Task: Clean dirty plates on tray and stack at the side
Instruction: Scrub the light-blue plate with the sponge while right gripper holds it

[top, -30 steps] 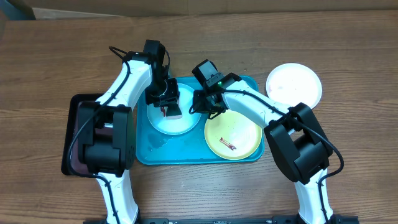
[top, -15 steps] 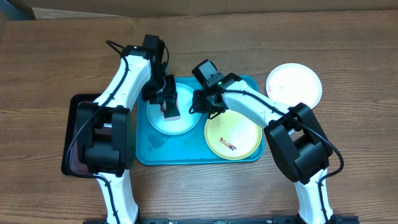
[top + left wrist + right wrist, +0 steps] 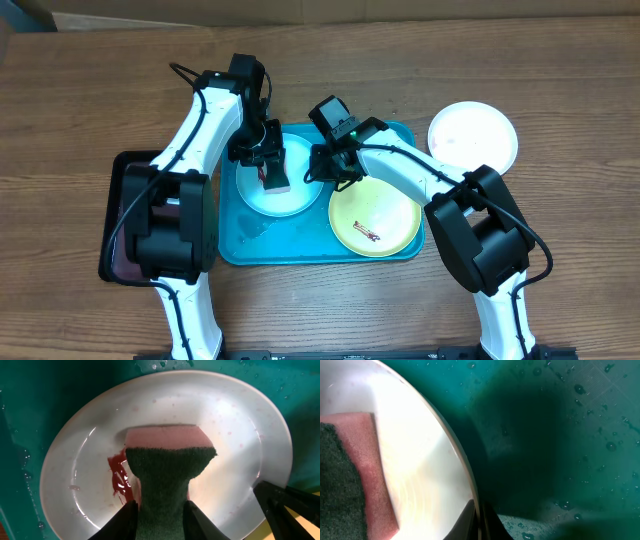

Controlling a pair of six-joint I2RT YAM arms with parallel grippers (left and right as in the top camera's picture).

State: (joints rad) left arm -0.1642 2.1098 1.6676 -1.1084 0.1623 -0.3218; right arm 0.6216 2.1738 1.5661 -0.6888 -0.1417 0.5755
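Overhead first: on the wooden surface [image 3: 560, 80], a large teal-blue rectangular plastic tray [image 3: 300, 250], with a pale blue round plastic plate [image 3: 252, 192] at its left and a red-smeared yellow-green round plastic plate [image 3: 390, 215] at its near right. Right of the tray, a white round plastic plate [image 3: 473, 137]; left of it, a small dark maroon tray [image 3: 118, 220]. Left gripper [image 3: 269, 169] over the pale blue plate, right gripper [image 3: 326, 172] at its right rim.

From the left wrist: left gripper clamped on a pink sponge with a dark green scouring face [image 3: 167, 472], pressed to the plate beside a red smear [image 3: 118, 477].

From the right wrist: right gripper pinched shut on the plate's rim, wet tray floor alongside.
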